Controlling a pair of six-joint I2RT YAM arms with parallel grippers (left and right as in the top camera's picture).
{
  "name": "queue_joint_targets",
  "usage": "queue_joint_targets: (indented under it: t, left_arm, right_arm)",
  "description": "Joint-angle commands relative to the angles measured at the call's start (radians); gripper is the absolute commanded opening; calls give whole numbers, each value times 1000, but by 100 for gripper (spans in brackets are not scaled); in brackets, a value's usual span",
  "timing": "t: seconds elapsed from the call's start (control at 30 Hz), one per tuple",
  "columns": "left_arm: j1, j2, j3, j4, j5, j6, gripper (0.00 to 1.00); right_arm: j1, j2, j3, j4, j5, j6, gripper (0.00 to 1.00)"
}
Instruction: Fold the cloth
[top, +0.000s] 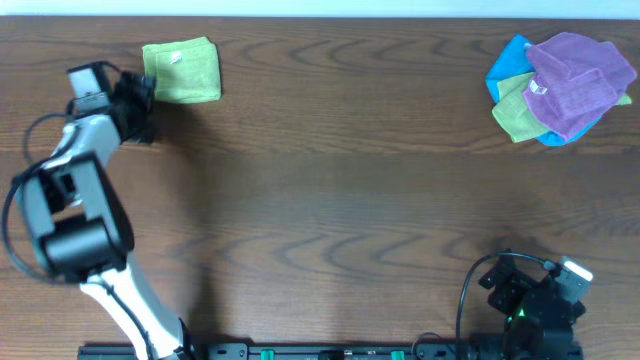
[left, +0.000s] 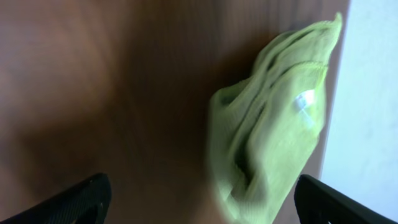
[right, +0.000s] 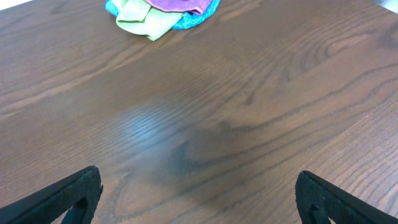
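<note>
One green cloth (top: 181, 70) lies as a compact folded square at about eleven o'clock on the table (top: 320, 180), near the far edge, so I judge that piece done. What remains, as I read it, is the crumpled heap of purple, blue and green cloths (top: 560, 88) at about one o'clock. My left gripper (top: 135, 100) hangs just beside the folded cloth, at its eight o'clock. In the wrist view its jaws stand wide apart and grip nothing, and the cloth seems to touch neither of the fingers (left: 68, 202). My right gripper (top: 530, 295) sits at five o'clock, well apart from the heap, jaws equally wide and empty.
</note>
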Motion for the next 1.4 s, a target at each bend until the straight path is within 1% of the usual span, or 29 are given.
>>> queue_joint_targets:
  t: [0.0, 0.03, 0.1, 0.13, 0.17, 0.2, 0.27, 0.33, 0.4, 0.5, 0.6, 0.67, 0.77, 0.8, 0.9, 1.0, 1.1, 1.23, 1.27, 1.37]
  left_arm:
    - [24, -178, 6, -119, -3, 240, 95]
    - [24, -224, 6, -176, 20, 290, 95]
    - [11, -328, 6, -351, 54, 456, 95]
    - [1, -369, 6, -436, 43, 531, 95]
    - [-15, -420, 5, -554, 1, 620, 95]
    - [-27, -455, 5, -636, -50, 676, 95]
    - [-54, -515, 5, -777, -169, 744, 95]
    - [-90, -578, -5, -902, -237, 823, 95]
    - [-129, -640, -38, -964, -271, 846, 95]
    - [-192, -745, -118, -988, -312, 846, 95]
    - [-265, -883, -226, -985, -332, 813, 95]
    - [-330, -1004, -317, -946, -333, 783, 95]
    - [-404, -1137, -437, -925, -383, 681, 95]
    - [-436, -1208, -512, -891, -409, 625, 95]
    - [-469, -1308, -644, -784, -418, 594, 95]
    - [-475, -1356, -752, -664, -422, 588, 95]
    - [-475, -1350, -840, -537, -489, 587, 95]
    - [-499, -1350, -949, -346, -524, 588, 95]
    - [-501, -1350, -974, -319, -525, 587, 95]
    - [-501, -1355, -1032, -307, -525, 587, 95]
  right_arm:
    - [-9, -6, -5, -2, 7, 12, 99]
    - [-9, -6, -5, -2, 7, 12, 99]
    - [-9, -6, -5, -2, 7, 12, 99]
    - [-9, -6, -5, -2, 7, 12, 99]
    - [-9, -6, -5, -2, 7, 12, 99]
    - [-9, -6, -5, -2, 7, 12, 99]
    - [-9, -6, -5, -2, 7, 12, 99]
    - [-9, -6, -5, -2, 6, 12, 99]
    - [-9, -6, -5, -2, 6, 12, 99]
    - [-9, -6, -5, -2, 7, 12, 99]
    - [-9, -6, -5, -2, 6, 12, 99]
    - [-9, -6, -5, -2, 7, 12, 99]
    - [-9, -6, -5, -2, 6, 12, 99]
    - [-9, -6, -5, -2, 7, 12, 99]
    - [-9, -6, -5, -2, 7, 12, 99]
    - [-9, -6, -5, -2, 6, 12, 99]
    - [-9, -6, -5, -2, 7, 12, 99]
    - [-9, -6, -5, -2, 6, 12, 99]
    - [-9, -6, -5, -2, 6, 12, 99]
    - [-9, -6, -5, -2, 6, 12, 99]
